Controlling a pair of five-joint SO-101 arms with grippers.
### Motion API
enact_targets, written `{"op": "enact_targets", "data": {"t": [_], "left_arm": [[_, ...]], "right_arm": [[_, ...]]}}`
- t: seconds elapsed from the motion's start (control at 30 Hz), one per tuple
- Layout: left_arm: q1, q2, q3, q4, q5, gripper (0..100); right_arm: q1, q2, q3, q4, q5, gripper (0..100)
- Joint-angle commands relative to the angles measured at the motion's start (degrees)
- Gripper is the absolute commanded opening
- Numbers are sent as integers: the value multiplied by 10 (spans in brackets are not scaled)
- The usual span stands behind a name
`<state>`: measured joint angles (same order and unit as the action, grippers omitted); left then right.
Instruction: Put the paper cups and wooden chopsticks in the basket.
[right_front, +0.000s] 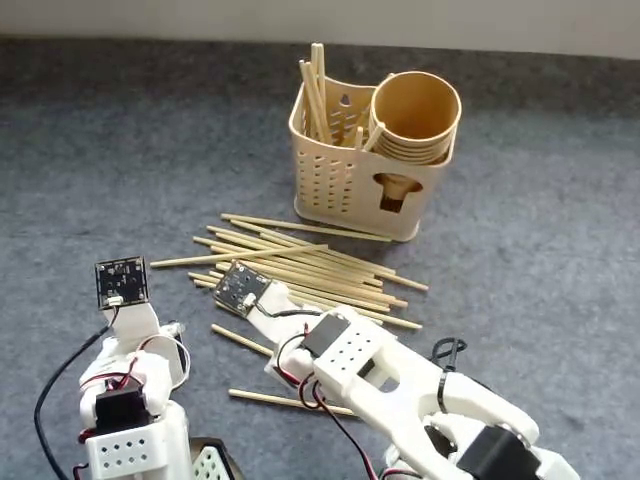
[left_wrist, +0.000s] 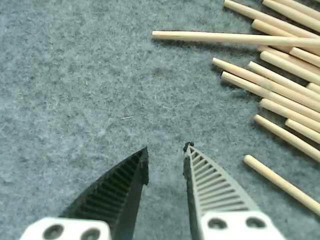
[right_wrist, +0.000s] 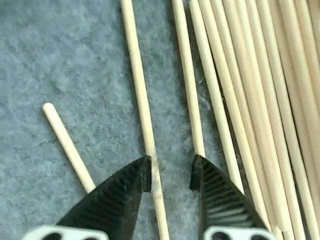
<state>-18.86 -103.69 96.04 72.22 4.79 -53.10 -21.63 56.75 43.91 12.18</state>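
**Over the loose sticks (right_front: 310, 262), one pinch lined up**

From above, you see the basket (right_front: 340, 190) toward the surface's far edge. It already holds the cups (right_front: 415, 110) and some chopsticks (right_front: 318, 90). The rest lie mid-surface.

At your left wrist, the left gripper (left_wrist: 166, 155) gapes over bare felt (left_wrist: 90, 75), just beside the loose sticks.

At your right wrist, the right gripper (right_wrist: 170, 172) stands open astride one stick (right_wrist: 140, 100), likely to isolate it for pinching.

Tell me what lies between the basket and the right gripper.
In the high view, the loose wooden chopsticks lie on the carpet between the basket and the right gripper.
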Motion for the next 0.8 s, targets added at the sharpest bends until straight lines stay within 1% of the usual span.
{"op": "enact_targets", "data": {"t": [0.0, 0.17, 0.5, 0.53, 0.6, 0.67, 0.77], "left_arm": [[-3, 1, 12, 2, -1, 130], [-3, 1, 12, 2, -1, 130], [-3, 1, 12, 2, -1, 130], [-3, 1, 12, 2, -1, 130], [-3, 1, 12, 2, -1, 130], [-3, 1, 12, 2, -1, 130], [-3, 1, 12, 2, -1, 130]], "right_arm": [[-2, 14, -7, -26, -4, 142], [-3, 39, -9, -28, -4, 142], [-37, 83, -27, -25, -4, 139], [-36, 83, -27, -25, -4, 125], [-35, 82, -27, -25, -3, 63], [-30, 82, -27, -24, 21, 0], [-26, 81, -27, -23, 37, 6]]}}
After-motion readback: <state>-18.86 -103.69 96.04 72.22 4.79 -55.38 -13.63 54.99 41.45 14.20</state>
